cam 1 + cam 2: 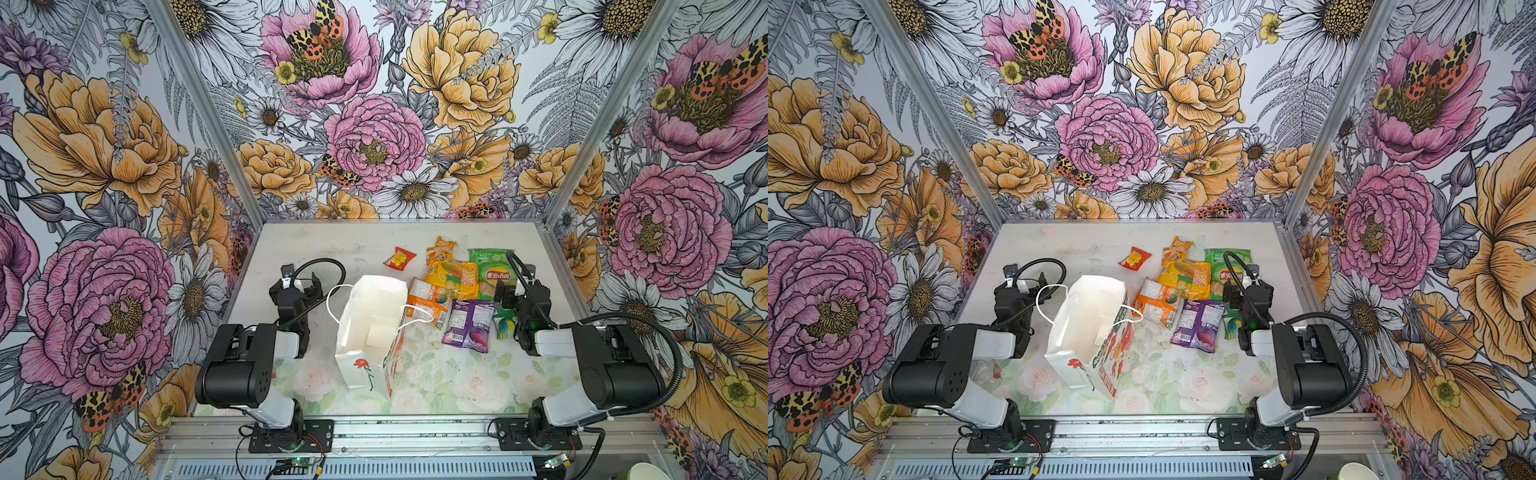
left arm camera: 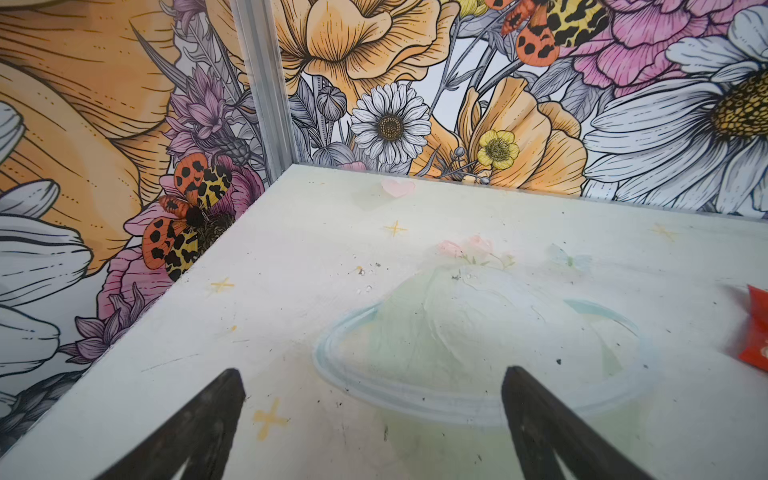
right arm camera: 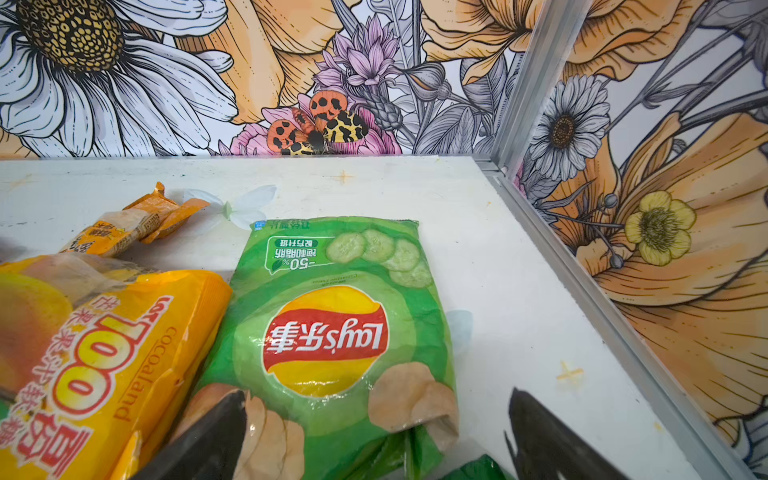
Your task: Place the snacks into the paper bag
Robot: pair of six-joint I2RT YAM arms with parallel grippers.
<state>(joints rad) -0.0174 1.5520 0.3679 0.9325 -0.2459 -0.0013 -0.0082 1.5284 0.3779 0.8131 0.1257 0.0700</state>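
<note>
Looking at both top views: white counter [image 1: 332,245] fills lower centre. Paper bag [image 1: 365,328] stands mid-frame with its mouth open and nothing visible inside; red flower on its near face.

Left gripper [image 2: 372,370]: jaws spread wide and empty, over bare counter left of the bag, not touching it.

Right gripper [image 3: 376,392]: jaws also spread wide, nothing held. It sits over the near end of the green packet [image 3: 332,332]. In the wrist view one finger overlaps that end and the other is over bare counter; can't tell if there's contact.

Snacks [image 1: 457,291] are all on the counter, clustered right of the bag:
- green packet, far right
- yellow-orange packet [image 1: 451,276], touching the green one's left edge
- purple packet [image 1: 471,324], lower in frame
- orange-white packet [image 1: 428,299], just beside the bag
- small red packet [image 1: 400,258], alone, above the bag
</note>
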